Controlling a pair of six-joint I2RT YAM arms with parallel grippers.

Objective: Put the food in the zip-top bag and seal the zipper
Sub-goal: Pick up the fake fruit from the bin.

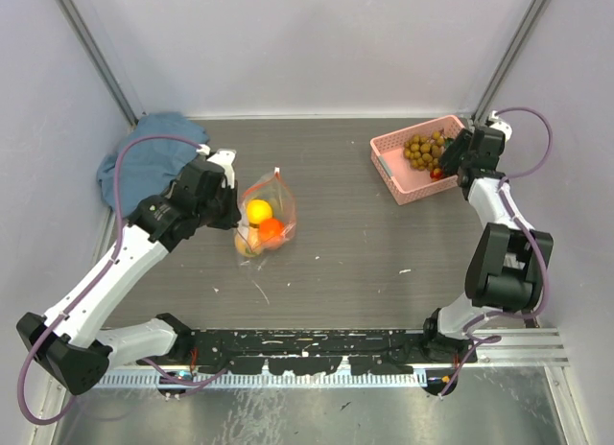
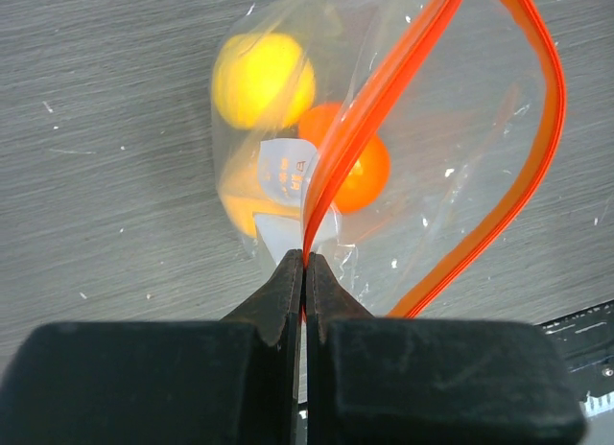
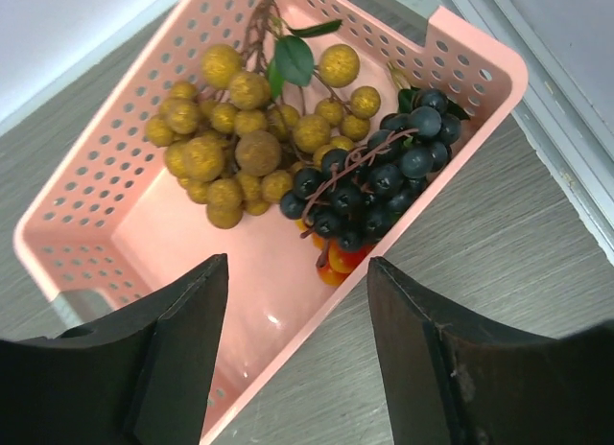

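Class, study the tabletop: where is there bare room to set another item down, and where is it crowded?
Bare: the table stretch between the zip-top bag and pink basket, and the near strip in front of the bag. Crowded: back left, where blue cloth, left gripper and bag bunch; back right, right gripper over the basket.

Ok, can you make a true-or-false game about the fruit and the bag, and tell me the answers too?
1. The left gripper pinches the zipper. True.
2. The yellow fruit sits in the pink basket. False: it is inside the zip-top bag.
3. The right gripper holds the olive-brown grapes. False: it is open and empty, above the basket.
4. The olive-brown grapes lie in the pink basket. True.
5. The bag is sealed. False: its mouth gapes open.
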